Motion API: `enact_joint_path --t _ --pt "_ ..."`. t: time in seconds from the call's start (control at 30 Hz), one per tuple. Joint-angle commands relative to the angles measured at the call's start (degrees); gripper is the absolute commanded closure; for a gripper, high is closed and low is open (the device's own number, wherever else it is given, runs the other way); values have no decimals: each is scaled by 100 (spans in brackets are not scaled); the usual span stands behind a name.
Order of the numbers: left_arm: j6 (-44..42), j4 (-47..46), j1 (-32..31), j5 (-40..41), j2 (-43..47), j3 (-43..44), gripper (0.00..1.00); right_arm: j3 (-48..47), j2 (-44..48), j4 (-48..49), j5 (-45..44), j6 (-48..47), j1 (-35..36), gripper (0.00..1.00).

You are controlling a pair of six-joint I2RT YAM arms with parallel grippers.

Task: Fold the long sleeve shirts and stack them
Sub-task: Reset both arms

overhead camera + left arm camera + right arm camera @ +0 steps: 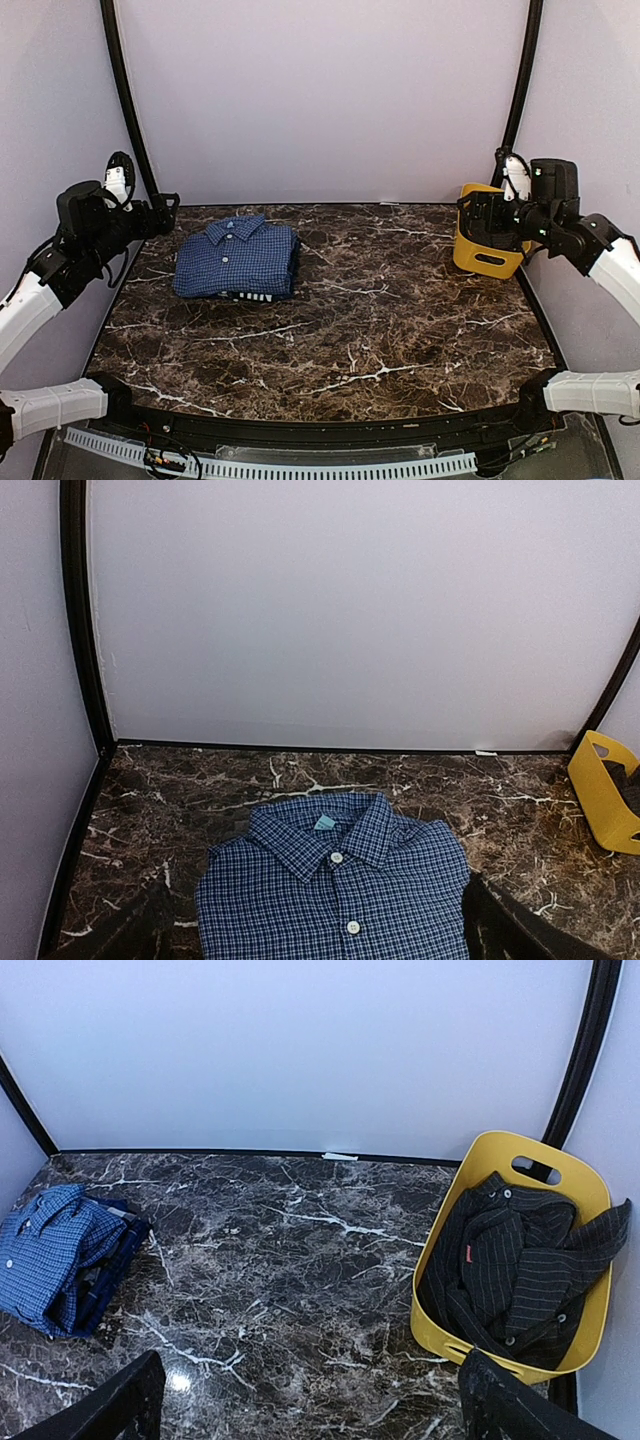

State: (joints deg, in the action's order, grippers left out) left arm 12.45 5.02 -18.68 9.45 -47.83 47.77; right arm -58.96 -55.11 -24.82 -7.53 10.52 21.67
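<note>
Marble tabletop carries the folded blue check shirt at its far left, lying on the plaid shirt, my left gripper and right gripper wide and empty at either side. Any careless reach could snag the collar and skew the stack, I judge. Only my right wrist view shows a dark striped garment crumpled in the yellow bin.
</note>
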Motion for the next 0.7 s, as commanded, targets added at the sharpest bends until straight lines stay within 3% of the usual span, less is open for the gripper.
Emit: enact_joint_path --t 0.0,0.67 --pt "32 -74 -39 -53 16 -106 1 75 26 278 -29 -48 -16 1" --pt "100 -138 -39 -206 -33 -136 1 107 -69 208 -36 -27 -14 4"
